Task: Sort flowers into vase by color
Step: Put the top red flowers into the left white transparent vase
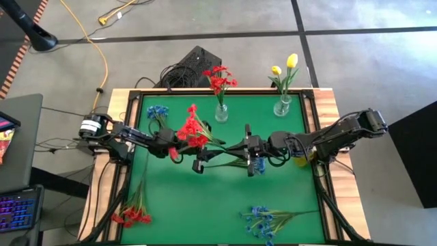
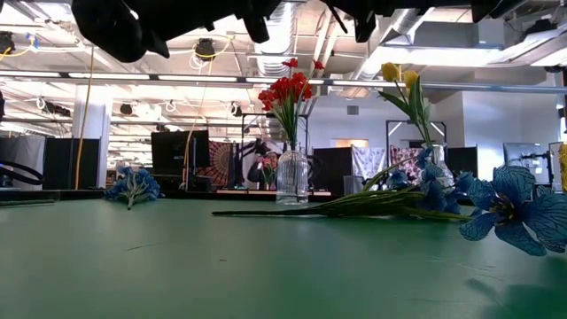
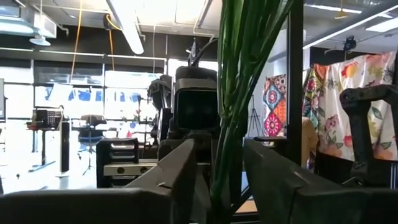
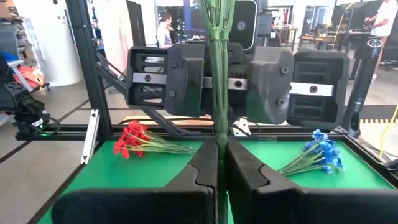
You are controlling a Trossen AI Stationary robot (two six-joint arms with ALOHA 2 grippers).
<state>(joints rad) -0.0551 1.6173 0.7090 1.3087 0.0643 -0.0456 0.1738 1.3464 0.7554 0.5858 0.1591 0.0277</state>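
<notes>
A bunch of red flowers is held up in the air over the middle of the green table. Its green stems rise from my right gripper, which is shut on them. My left gripper faces the right one. It is open, one finger on either side of the same stems, and I see no touch. Red flowers stand in a glass vase and yellow ones in a second vase, both at the far edge. My right gripper pinches the lower part of the red bunch's stems between its two shut fingers. The fingers come about level from the table's right side. The bunch is lifted clear of the table. The stems slant up toward the left gripper, and the blooms are above it.
Loose bunches lie on the table: blue flowers at the far left, red ones at the near left, blue ones at the near right. A black box with cables sits behind the far edge.
</notes>
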